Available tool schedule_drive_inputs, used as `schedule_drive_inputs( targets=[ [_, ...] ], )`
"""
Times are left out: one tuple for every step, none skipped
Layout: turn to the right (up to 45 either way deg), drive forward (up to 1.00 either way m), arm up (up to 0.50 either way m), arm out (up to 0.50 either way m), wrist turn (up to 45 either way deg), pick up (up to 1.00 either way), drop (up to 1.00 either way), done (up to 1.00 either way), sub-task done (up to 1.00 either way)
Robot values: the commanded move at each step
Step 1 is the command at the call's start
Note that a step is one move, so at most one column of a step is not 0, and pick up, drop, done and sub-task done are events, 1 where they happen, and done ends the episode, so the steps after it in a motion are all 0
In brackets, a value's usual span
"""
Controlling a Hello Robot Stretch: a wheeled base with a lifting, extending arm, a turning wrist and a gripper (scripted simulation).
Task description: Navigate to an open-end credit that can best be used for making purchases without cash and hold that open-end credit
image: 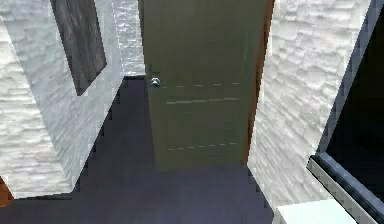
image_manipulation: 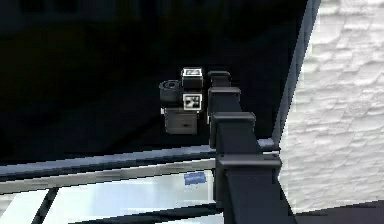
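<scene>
Door ahead, window and table alongside.
Forward view: the door [image: 205, 85] stands ahead across the floor [image: 120, 160], between a left wall [image: 40, 110] bearing a panel [image: 78, 40] and a right wall [image: 300, 100]. A window [image: 360, 140] is at the right edge, with a table [image: 310, 212] corner below it. Arm side view: the arm [image_manipulation: 240, 150] reaches over the table before the window, with the hand [image_manipulation: 172, 100] at its far end. A small thing [image_manipulation: 196, 179] lies on the table just left of the arm, and a further wall [image_manipulation: 350, 100] stands right of the window.
</scene>
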Motion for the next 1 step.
schedule_drive_inputs(
  targets=[
    [0.0,0.0,-0.3,0.0,0.0,0.0,0.0,0.0,0.0]
  ],
)
